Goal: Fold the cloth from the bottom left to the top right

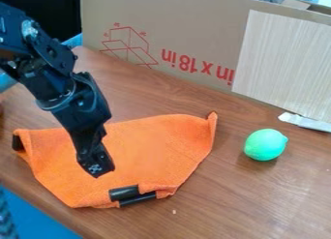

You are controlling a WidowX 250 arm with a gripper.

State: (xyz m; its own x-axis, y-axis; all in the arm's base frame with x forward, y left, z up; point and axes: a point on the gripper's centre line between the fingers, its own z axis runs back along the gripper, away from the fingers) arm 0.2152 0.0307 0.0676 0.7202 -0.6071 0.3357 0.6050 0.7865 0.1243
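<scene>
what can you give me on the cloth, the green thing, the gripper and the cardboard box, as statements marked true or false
1. The orange cloth lies on the wooden table. True.
2. The gripper is above the green object. False: it is over the cloth.
3. The cardboard box stands beyond the cloth, toward the top of the view. True.
4. The green object touches the cloth. False: bare table lies between them.
5. A black piece shows at the cloth's near edge. True.
6. The cloth is draped over the box. False: it lies on the table.
</scene>
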